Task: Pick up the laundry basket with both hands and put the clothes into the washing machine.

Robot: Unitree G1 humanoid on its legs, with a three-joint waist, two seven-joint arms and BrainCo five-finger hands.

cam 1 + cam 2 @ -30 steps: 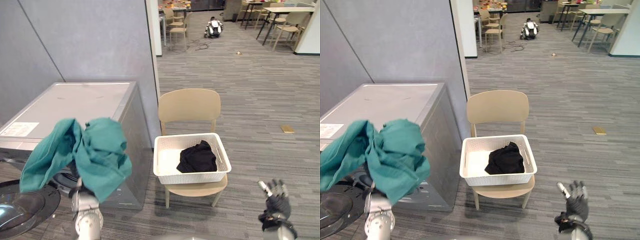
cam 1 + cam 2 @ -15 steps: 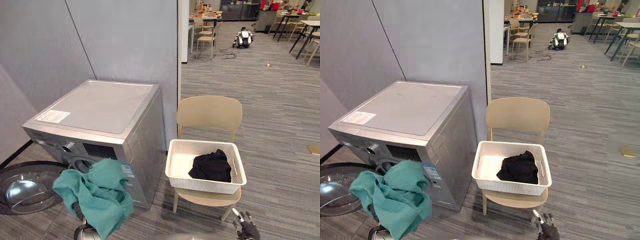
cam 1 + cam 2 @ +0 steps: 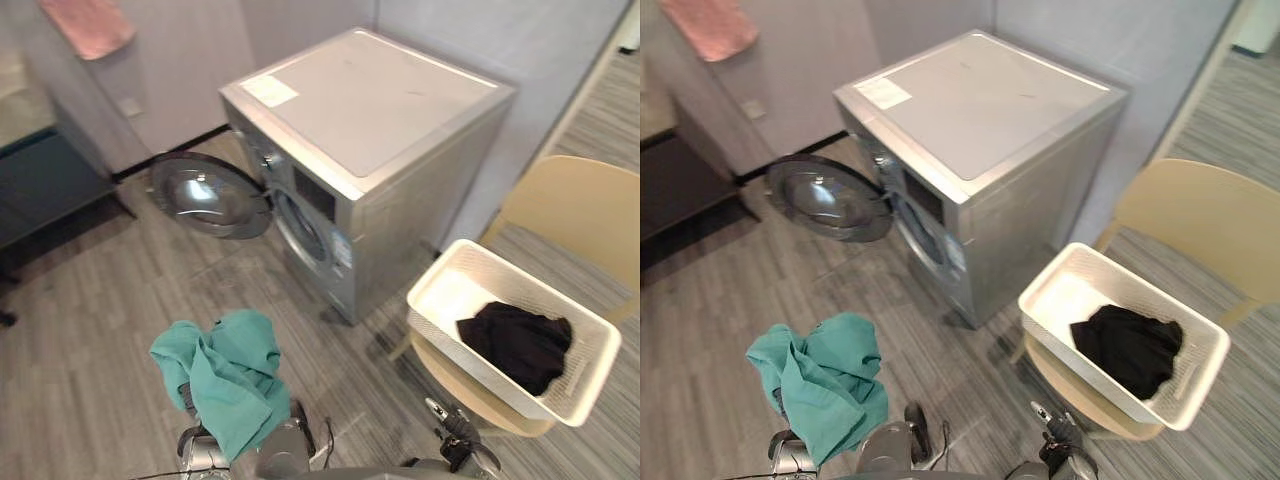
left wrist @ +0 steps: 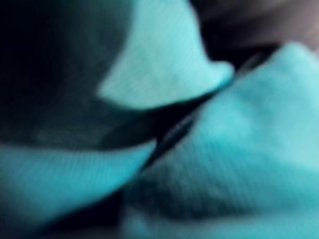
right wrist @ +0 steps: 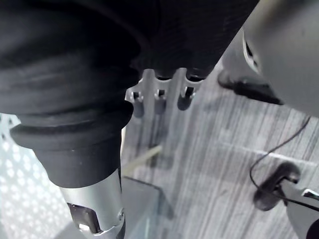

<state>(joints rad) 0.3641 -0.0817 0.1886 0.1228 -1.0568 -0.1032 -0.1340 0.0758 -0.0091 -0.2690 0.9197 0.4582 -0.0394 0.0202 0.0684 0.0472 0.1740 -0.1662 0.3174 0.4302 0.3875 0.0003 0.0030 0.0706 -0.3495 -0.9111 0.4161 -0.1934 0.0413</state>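
A teal garment [image 3: 230,380] hangs bunched over my left hand low at the left, hiding its fingers; the same teal cloth [image 4: 224,149] sits close before the left wrist camera. The silver washing machine [image 3: 380,120] stands ahead with its round door [image 3: 205,195] swung open to the left. A white laundry basket [image 3: 440,285] rests on a beige chair [image 3: 575,215] at the right, with a black garment [image 3: 515,340] inside. My right hand [image 3: 452,438] is low, just in front of the chair, with its fingers [image 5: 159,94] straight and holding nothing.
A pink cloth [image 3: 90,22] hangs on the wall at the far left above a dark low cabinet [image 3: 45,185]. Grey plank floor lies between me and the machine's door. The basket's mesh wall [image 5: 15,189] is close beside my right hand.
The camera has swung left and down, so the machine's front and open door now face me. The teal garment stays on my left hand; the right hand remains low and empty.
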